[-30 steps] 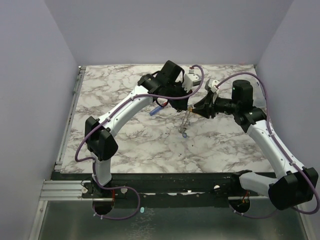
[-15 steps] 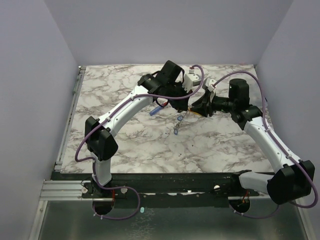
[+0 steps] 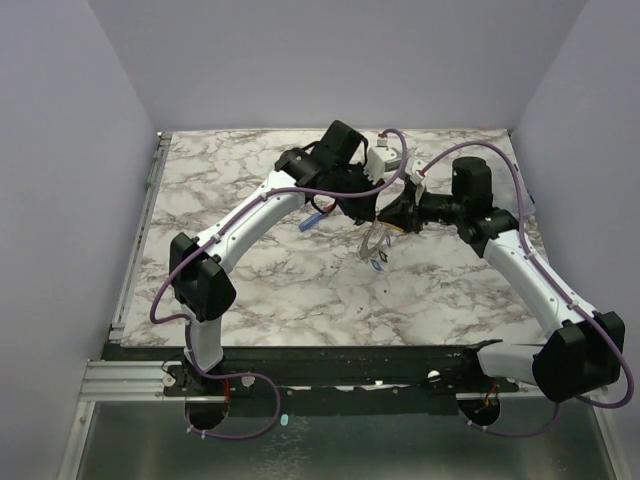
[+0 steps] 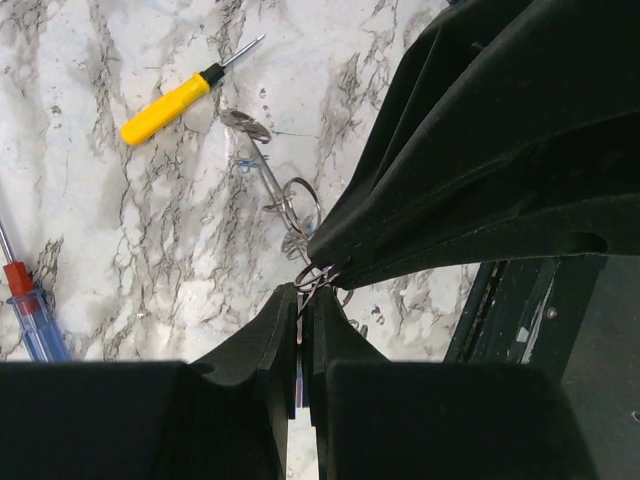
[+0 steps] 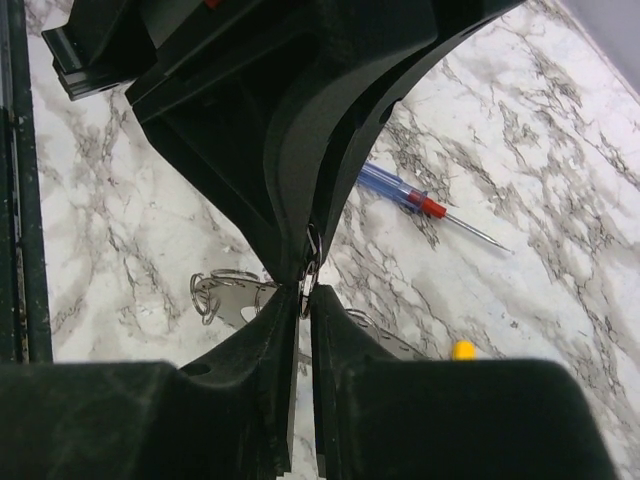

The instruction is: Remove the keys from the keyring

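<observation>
Over the middle of the table (image 3: 250, 290), the keyring (image 4: 316, 274) is hanging up off the marble, pinched from both sides. The left gripper (image 4: 303, 300) is squeezing it with its fingers nearly together, only a thin slit showing. The right gripper (image 5: 300, 300) is coming in nose to nose with it, its fingers also pressed together on the same bit of wire. The keys (image 3: 377, 262) are dangling underneath in a loose string of silver pieces and small rings, well above the marble.

Both wrist cameras are mostly getting blocked by the other arm's black fingers, so I can't tell exactly which loop each tip is biting. A yellow screwdriver (image 4: 165, 107) is lying on the marble near the dangling bunch, and a blue screwdriver (image 5: 400, 192) with a red collar is lying a bit further off.
</observation>
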